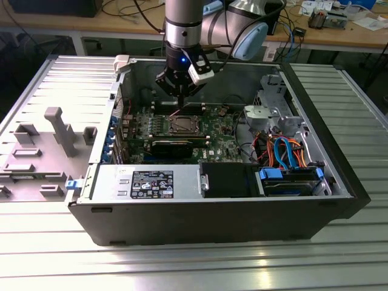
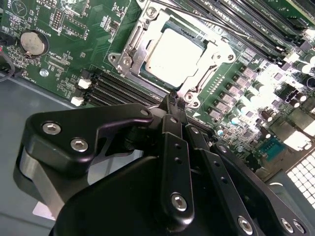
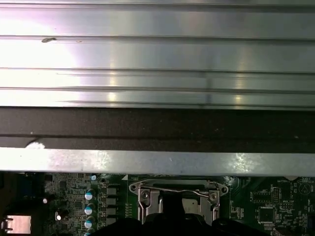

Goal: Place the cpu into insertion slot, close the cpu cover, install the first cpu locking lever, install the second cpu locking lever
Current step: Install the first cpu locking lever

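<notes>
Hand (image 2: 175, 100): fingers pressed together, nothing seen between them, tips at cpu cover (image 2: 147, 37) edge | cpu (image 2: 172, 54) lay in insertion slot (image 2: 119, 60), cover down | judged: press lever steadily, clear of chip | exterior view placed hand over the open case (image 1: 212, 212); second wrist view gave the seating

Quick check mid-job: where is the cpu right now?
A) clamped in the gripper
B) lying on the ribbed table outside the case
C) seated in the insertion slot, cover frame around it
C: in the second wrist view the cpu lies flat in the insertion slot, with the silvery cpu cover framing it.
</notes>
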